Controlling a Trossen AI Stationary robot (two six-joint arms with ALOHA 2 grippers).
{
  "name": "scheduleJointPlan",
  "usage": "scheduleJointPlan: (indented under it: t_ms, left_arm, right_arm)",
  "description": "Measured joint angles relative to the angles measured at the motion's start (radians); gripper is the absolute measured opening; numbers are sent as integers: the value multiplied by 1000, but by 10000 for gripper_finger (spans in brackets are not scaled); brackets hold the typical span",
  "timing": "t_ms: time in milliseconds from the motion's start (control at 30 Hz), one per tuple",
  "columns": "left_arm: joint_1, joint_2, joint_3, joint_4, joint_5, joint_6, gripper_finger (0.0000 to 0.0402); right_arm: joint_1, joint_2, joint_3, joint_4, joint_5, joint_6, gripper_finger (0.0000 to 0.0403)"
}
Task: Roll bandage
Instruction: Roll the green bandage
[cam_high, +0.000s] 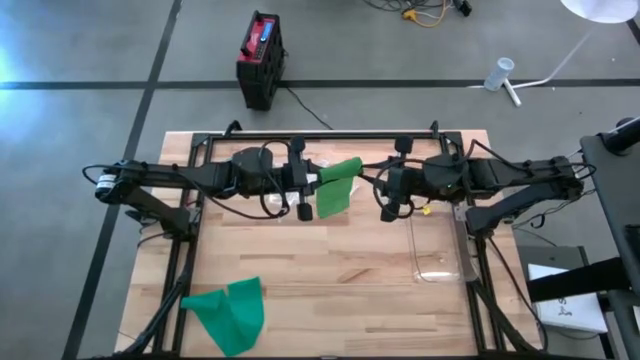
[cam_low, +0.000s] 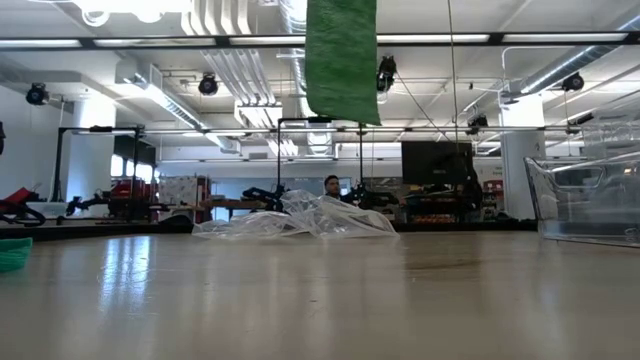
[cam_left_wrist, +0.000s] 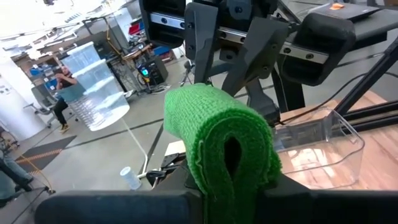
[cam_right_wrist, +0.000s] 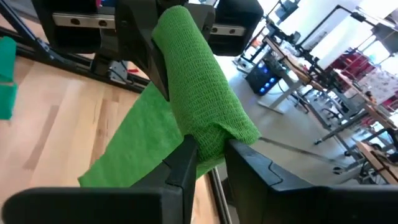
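Note:
A green bandage (cam_high: 338, 185) is held high over the far middle of the table, between my two grippers. Its partly rolled, flattened upper part (cam_left_wrist: 217, 124) spans from my left gripper (cam_high: 312, 186) to my right gripper (cam_high: 384, 190), and the left is shut on it while the right is still closing. A loose tail (cam_low: 342, 60) hangs down from the roll, well clear of the table; it also shows in the right wrist view (cam_right_wrist: 134, 146). The arms come in level from the table's left and right and face each other. My left gripper pinches one end of the flattened roll (cam_left_wrist: 214, 177) between its two fingers, coming in level from the table's left, along the roll's axis. The roll's layers show end-on, and the roll is clear of the table. My right gripper is closing its two fingertips on the roll's other end (cam_right_wrist: 208, 140), from the table's right and slanting slightly down. The roll runs away from it toward the left gripper, with the tail hanging slack below.
A second green bandage (cam_high: 230, 312) lies loose near the front left corner. A clear plastic box (cam_high: 438, 250) stands at the right. Crumpled clear wrap (cam_low: 300, 220) lies near the far edge. The wooden table top (cam_high: 330, 270) is bare in the middle.

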Motion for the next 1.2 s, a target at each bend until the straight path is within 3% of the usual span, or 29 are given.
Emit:
scheduleJointPlan:
  t_ms: [300, 600, 833, 933, 1067, 1200]
  left_arm:
    - [-2, 0, -1, 2, -46, -34, 32]
    - [-2, 2, -2, 15, -47, -50, 29]
    - [-2, 3, -2, 14, -50, -51, 29]
    - [-1, 3, -2, 12, -54, -51, 28]
    - [0, 2, -2, 11, -64, -51, 33]
    - [0, 2, -2, 8, -63, -51, 30]
  right_arm:
    - [1, -2, 0, -11, -67, -25, 5]
    - [15, -1, 1, -33, -162, -34, 2]
    - [36, -8, 0, -38, -155, -35, 1]
    - [41, -20, 0, -48, -96, -35, 1]
    - [42, -49, 0, -47, 70, -35, 14]
    - [42, -85, 0, -54, 104, -45, 39]
